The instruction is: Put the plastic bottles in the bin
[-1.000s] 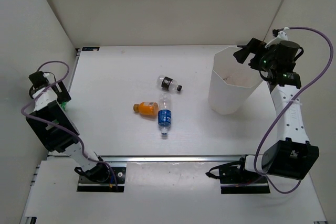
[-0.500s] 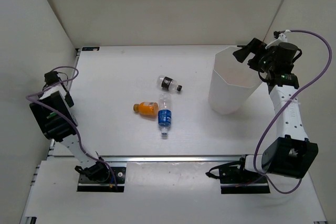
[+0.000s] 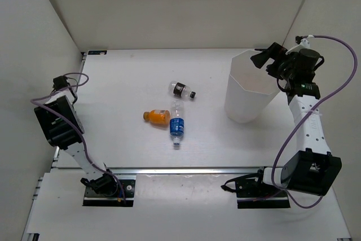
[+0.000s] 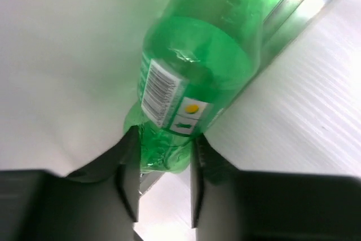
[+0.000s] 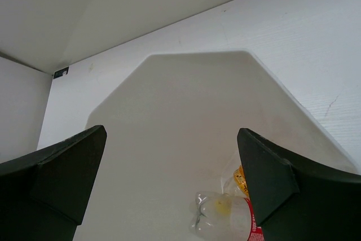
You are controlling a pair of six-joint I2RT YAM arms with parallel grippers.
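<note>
Green bottle (image 4: 194, 77), one end tight inside the left hand (image 4: 163, 165)

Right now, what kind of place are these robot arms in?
Probably a robot test booth: plain white walls close in a white table, the left arm and right arm are bolted to a rail at its edge, and bottles lie near a bin.

Bright, even light, soft shadows — the green bottle (image 4: 194, 77) slightly blurred.
</note>
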